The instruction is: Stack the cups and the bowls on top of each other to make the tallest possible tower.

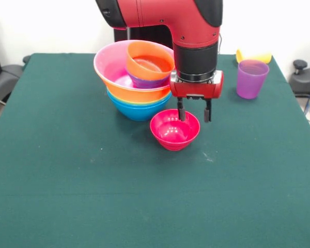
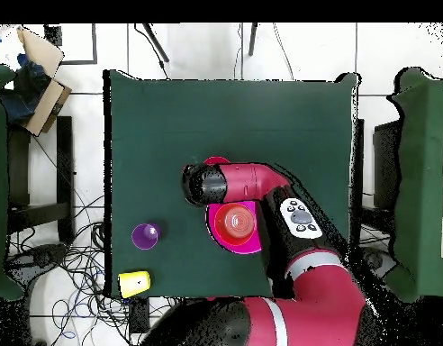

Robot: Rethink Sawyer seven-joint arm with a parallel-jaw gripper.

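the gripper (image 1: 194,114) is held open over the right rim of the crimson bowl (image 1: 174,132), one finger inside, one outside. the tower (image 1: 137,77) is seen just behind it. the purple cup (image 1: 251,78) is set apart.

- Matt dark green cloth over the table (image 1: 67,181), faintly specked with pale lint.
- Glossy, smooth crimson plastic on the small bowl (image 1: 174,130).
- Shiny plastic on the tower (image 1: 137,77): pink, orange and blue bowls catching the light.
- Translucent purple plastic on the upright cup (image 1: 251,78).
- Opaque yellow plastic on the second cup (image 1: 254,56).
- Smooth, semi-gloss red casing and black sections on the arm (image 1: 196,31).
- Dull black on the gripper (image 1: 195,110) fingers (image 1: 181,110).
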